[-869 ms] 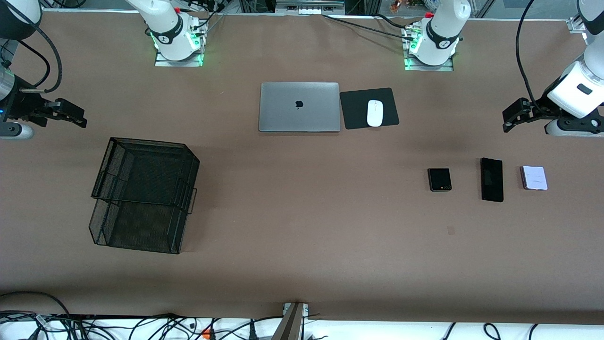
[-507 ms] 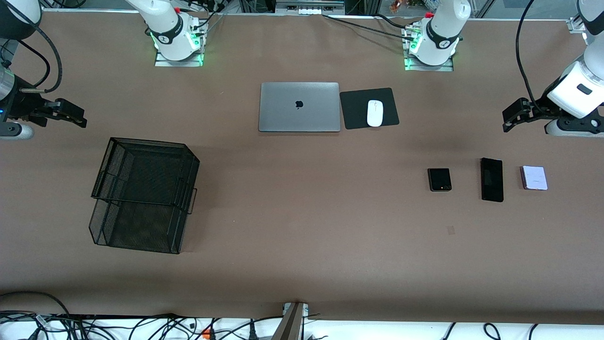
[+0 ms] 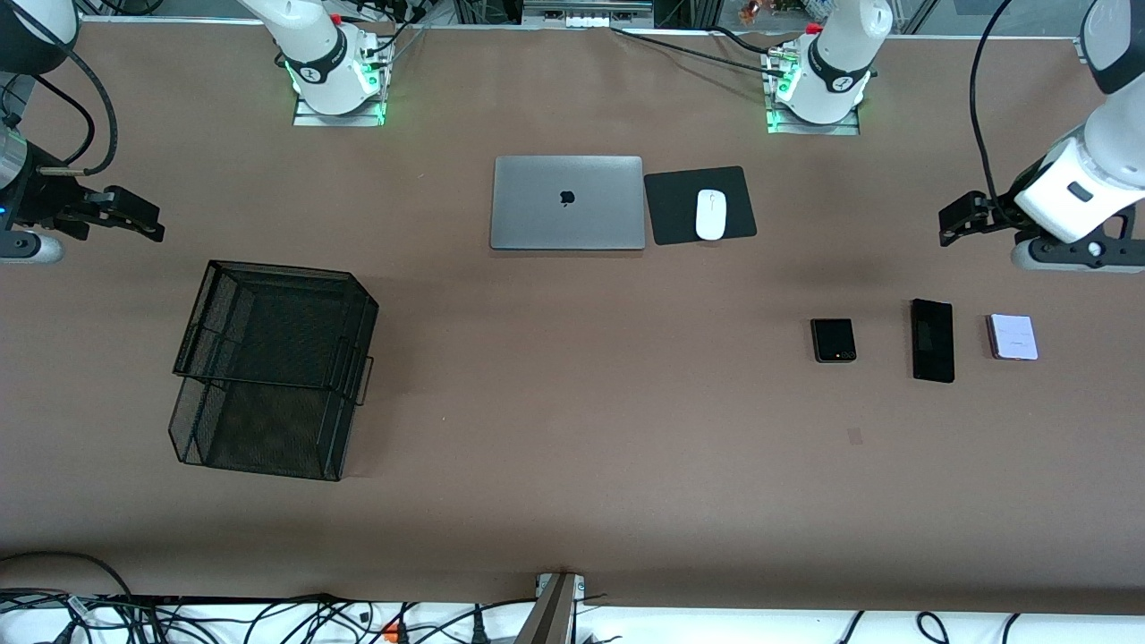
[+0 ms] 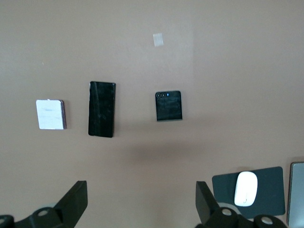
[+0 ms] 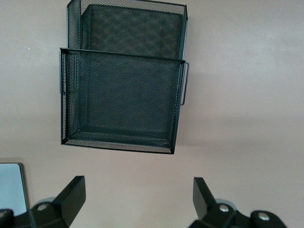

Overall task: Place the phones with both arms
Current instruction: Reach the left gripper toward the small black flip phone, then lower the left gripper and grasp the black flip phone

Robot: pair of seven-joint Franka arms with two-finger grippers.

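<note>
Only one readable sign: a dark apple-shaped logo at the centre of the grey laptop (image 3: pixel 567 203) lid, upper middle of the front view. No words or numbers legible anywhere. Faint marks on the white phone (image 3: pixel 1013 336), right of frame, are too small to read.

Both arms cut off at the picture edges

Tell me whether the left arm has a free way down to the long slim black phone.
Probably yes. The left claw, open, hangs over bare table toward the left arm's end. The long slim black phone lies flat, apart from the squarish white-lavender phone and squarish black folded phone beside it, with nothing on top.
</note>
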